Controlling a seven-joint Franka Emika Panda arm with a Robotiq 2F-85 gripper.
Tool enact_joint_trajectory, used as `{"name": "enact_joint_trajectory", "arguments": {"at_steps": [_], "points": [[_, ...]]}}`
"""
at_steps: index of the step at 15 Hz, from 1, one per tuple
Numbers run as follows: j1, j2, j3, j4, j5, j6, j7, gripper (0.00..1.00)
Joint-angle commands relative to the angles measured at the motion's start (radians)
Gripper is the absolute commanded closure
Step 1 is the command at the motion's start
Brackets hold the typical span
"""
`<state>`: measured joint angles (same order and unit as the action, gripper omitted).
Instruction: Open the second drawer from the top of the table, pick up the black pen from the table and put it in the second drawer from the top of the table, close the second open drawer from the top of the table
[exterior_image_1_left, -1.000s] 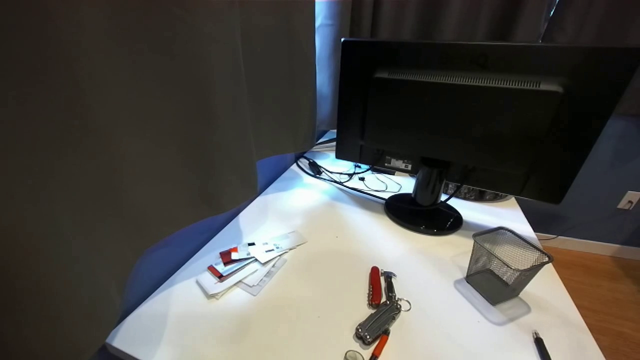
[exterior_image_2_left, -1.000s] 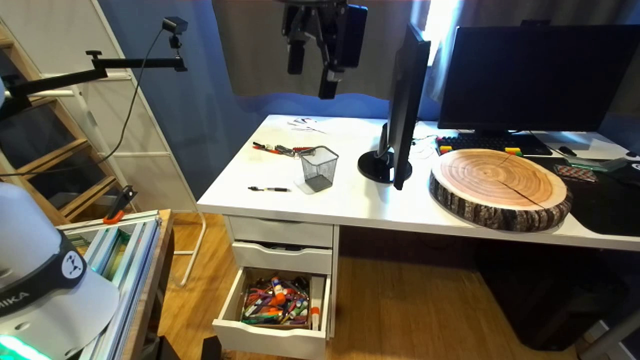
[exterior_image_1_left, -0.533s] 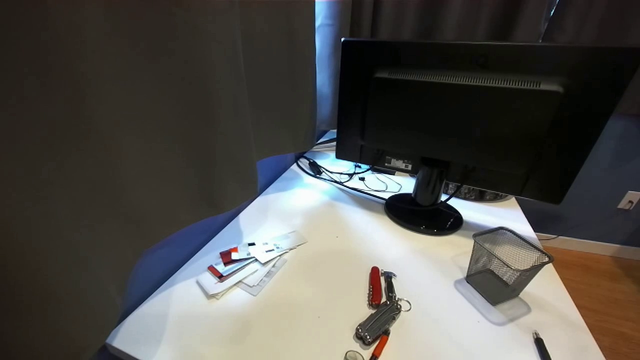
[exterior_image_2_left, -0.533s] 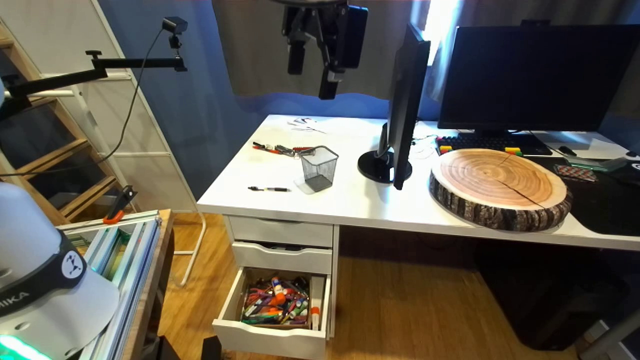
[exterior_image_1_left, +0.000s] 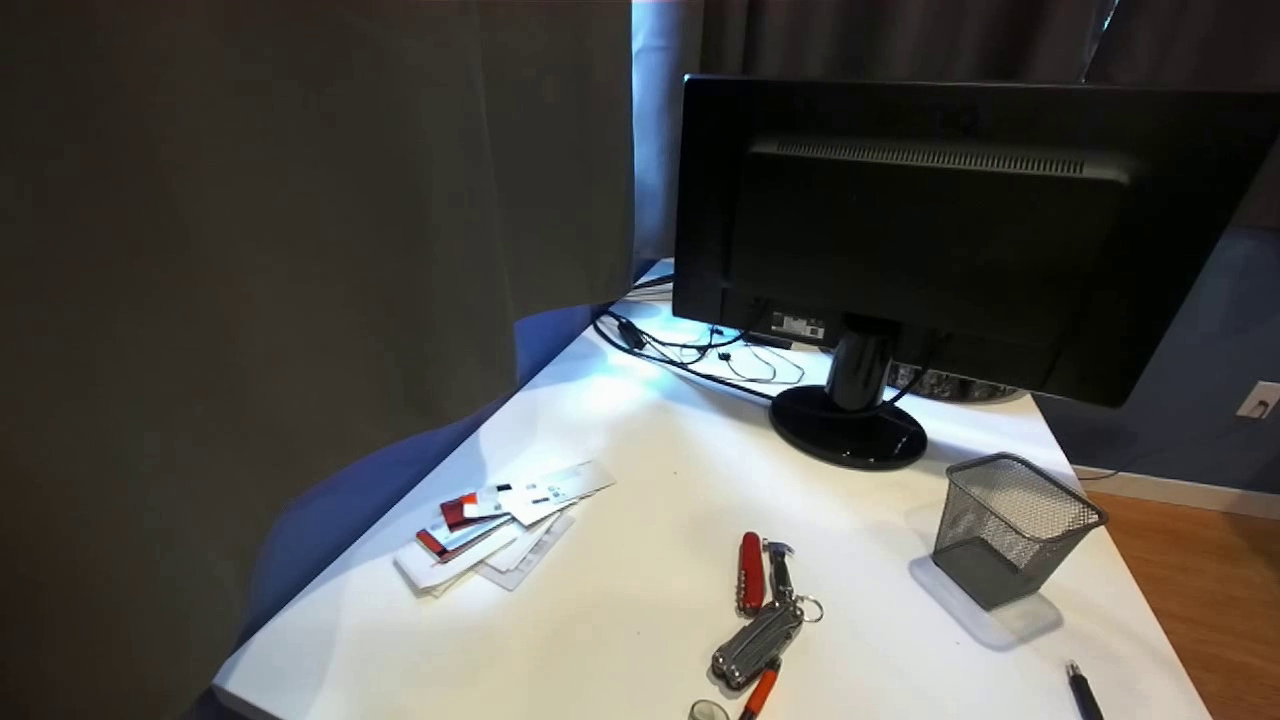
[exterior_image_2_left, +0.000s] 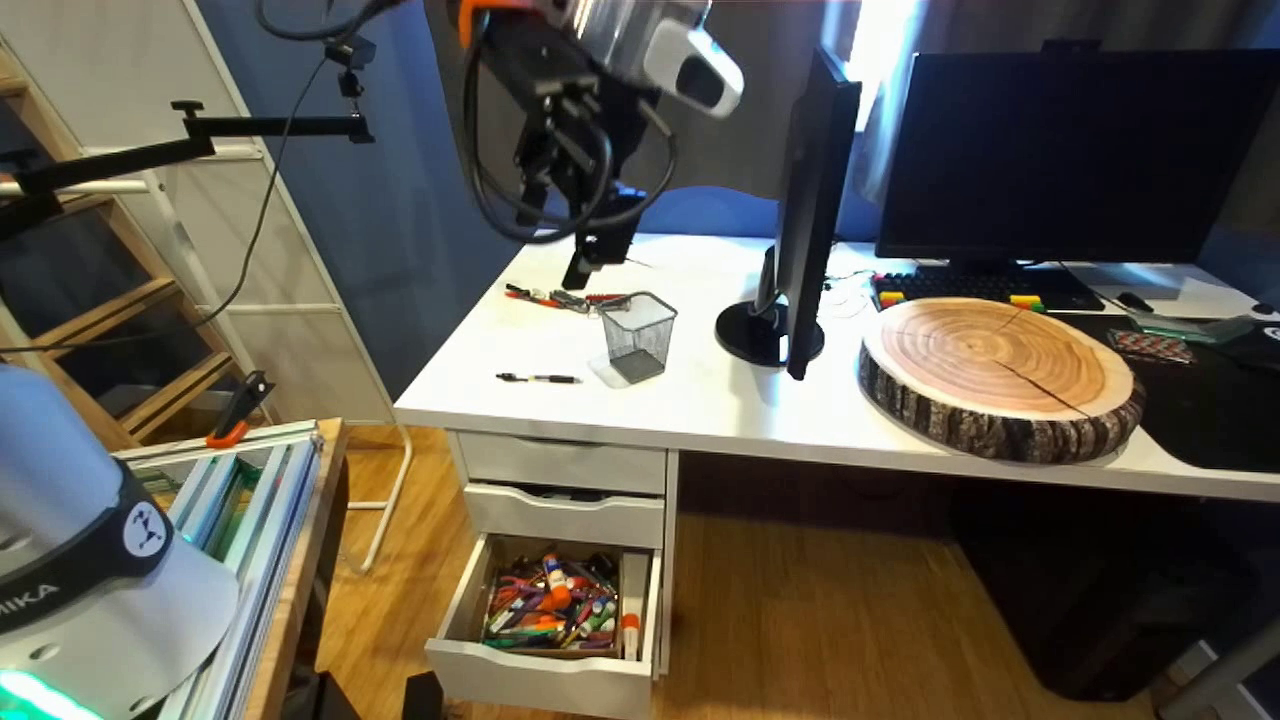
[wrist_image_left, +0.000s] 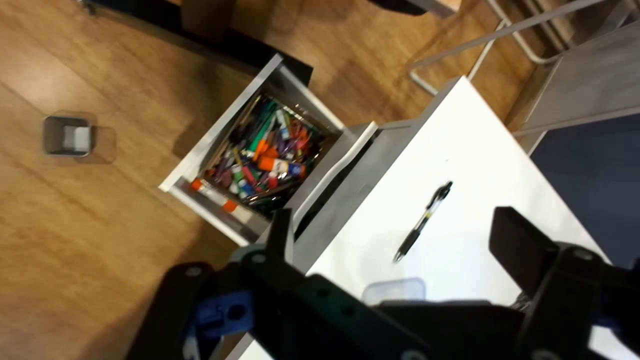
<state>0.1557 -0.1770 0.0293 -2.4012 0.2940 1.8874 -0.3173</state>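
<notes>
The black pen (exterior_image_2_left: 537, 378) lies flat on the white table (exterior_image_2_left: 480, 350), near its front edge, beside the mesh cup. It also shows in an exterior view (exterior_image_1_left: 1083, 692), cut by the frame's lower edge, and in the wrist view (wrist_image_left: 422, 222). The second drawer from the top (exterior_image_2_left: 565, 515) stands slightly open; a dark gap shows behind its front, also in the wrist view (wrist_image_left: 332, 172). My gripper (exterior_image_2_left: 555, 245) is tilted in the air above the back left of the table. In the wrist view its jaws (wrist_image_left: 392, 220) are wide apart and empty, with the pen seen between them, well below.
The third drawer (exterior_image_2_left: 545, 680) is pulled far out, full of pens and markers; the top drawer (exterior_image_2_left: 565, 463) is shut. A grey mesh cup (exterior_image_2_left: 640, 340), red-handled tools (exterior_image_1_left: 760, 640), papers (exterior_image_1_left: 500, 530) and a monitor (exterior_image_2_left: 815, 220) stand or lie on the table.
My arm has come down into the exterior view. The gripper is lower, a little further left, and tilted. The pen and the drawers have not moved.
</notes>
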Motion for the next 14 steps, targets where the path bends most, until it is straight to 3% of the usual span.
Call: {"name": "enact_joint_trajectory", "arguments": {"at_steps": [1, 5, 7, 8, 14], "points": [[0.048, 0.147, 0.063, -0.065, 0.164, 0.141, -0.065, 0.0], [0.061, 0.286, 0.137, -0.116, 0.268, 0.371, -0.109, 0.0], [0.047, 0.347, 0.161, -0.118, 0.278, 0.431, -0.113, 0.0], [0.038, 0.304, 0.164, -0.115, 0.237, 0.379, -0.085, 0.0], [0.028, 0.358, 0.175, -0.114, 0.243, 0.423, -0.088, 0.0]]}}
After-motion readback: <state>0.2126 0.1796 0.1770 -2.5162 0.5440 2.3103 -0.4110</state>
